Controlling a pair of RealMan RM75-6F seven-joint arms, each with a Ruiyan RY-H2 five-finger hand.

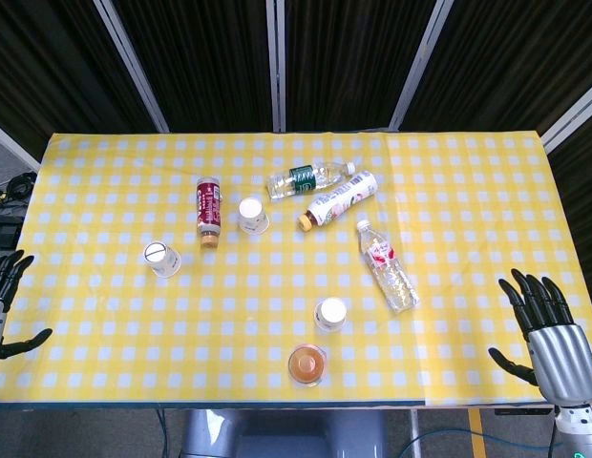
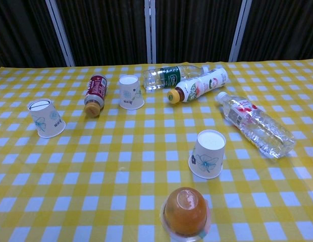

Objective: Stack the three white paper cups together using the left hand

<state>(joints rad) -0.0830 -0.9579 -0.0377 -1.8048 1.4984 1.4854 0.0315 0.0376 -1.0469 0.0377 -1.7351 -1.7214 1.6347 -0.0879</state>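
yellow checked tabletop [image 1: 468,191] carries three cups upside down and well apart — left cup [image 1: 163,259], middle cup [image 1: 253,215], near cup [image 1: 330,314] — so no stacking is done yet. left hand [image 1: 5,305] and right hand [image 1: 549,329] wait at the edges, fingers apart, holding nothing.

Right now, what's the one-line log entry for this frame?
stage: not started | cups: three apart, upside down | left hand: open, table edge | right hand: open, idle

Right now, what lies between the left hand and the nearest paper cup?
Only bare checked cloth between the left hand and that paper cup, per the head view.
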